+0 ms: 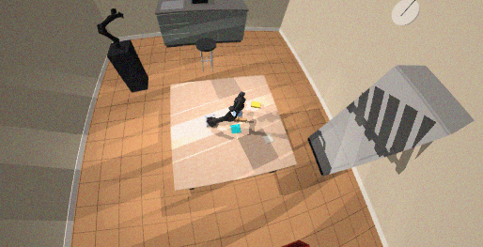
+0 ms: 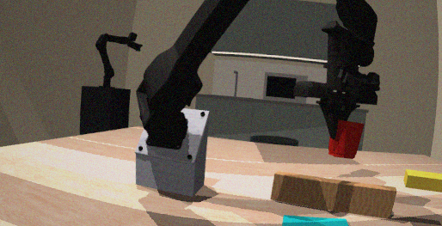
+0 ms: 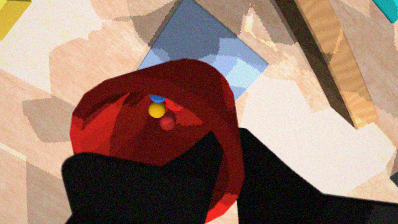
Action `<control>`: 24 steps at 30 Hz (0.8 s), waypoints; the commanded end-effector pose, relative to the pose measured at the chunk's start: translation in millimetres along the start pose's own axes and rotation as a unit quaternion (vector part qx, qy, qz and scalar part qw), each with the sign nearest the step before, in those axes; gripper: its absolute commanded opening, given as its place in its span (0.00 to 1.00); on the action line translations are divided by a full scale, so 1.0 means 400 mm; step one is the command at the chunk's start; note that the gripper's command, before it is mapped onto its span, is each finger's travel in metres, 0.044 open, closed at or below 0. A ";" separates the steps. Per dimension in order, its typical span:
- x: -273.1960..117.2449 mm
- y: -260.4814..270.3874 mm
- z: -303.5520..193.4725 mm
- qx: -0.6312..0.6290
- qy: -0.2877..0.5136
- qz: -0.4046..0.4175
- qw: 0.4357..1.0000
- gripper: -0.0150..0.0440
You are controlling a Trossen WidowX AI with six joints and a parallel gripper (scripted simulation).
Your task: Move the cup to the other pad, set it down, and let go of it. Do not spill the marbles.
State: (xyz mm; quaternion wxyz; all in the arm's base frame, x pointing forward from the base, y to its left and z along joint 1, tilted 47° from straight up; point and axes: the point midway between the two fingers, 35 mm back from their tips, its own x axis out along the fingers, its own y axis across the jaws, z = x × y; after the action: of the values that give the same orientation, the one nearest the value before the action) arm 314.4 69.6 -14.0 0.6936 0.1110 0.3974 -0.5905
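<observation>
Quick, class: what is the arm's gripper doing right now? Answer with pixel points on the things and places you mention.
Gripper (image 2: 341, 136) (image 3: 230, 133): jaws closed on the red cup (image 2: 349, 140) (image 3: 107, 127), holding it above the table (image 1: 193, 172) (image 2: 39, 170) (image 3: 25, 185).

The table (image 1: 197, 164) (image 2: 99, 170) (image 3: 30, 65) bears a wooden block (image 2: 310, 192) (image 3: 345, 75).

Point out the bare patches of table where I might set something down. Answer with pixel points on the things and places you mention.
In the wrist view, bare wood lies between the blue pad (image 3: 200, 30) and the yellow block (image 3: 12, 15), and a patch between the pad and the wooden bar (image 3: 345, 65) (image 2: 365, 198). It is crowded under the cup (image 3: 95, 125) (image 2: 346, 137), where the gripper (image 3: 230, 133) (image 2: 346, 133) closes on its wall.
</observation>
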 end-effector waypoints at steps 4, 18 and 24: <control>-0.001 -0.013 0.014 0.000 0.000 0.000 1.000 0.25; -0.002 -0.063 0.062 0.001 0.001 0.000 1.000 0.25; -0.002 -0.084 0.082 0.001 0.001 0.000 1.000 0.25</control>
State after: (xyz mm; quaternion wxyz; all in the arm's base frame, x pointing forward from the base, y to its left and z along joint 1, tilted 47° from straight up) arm 299.9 45.1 13.1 0.6912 0.1127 0.3986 -0.5921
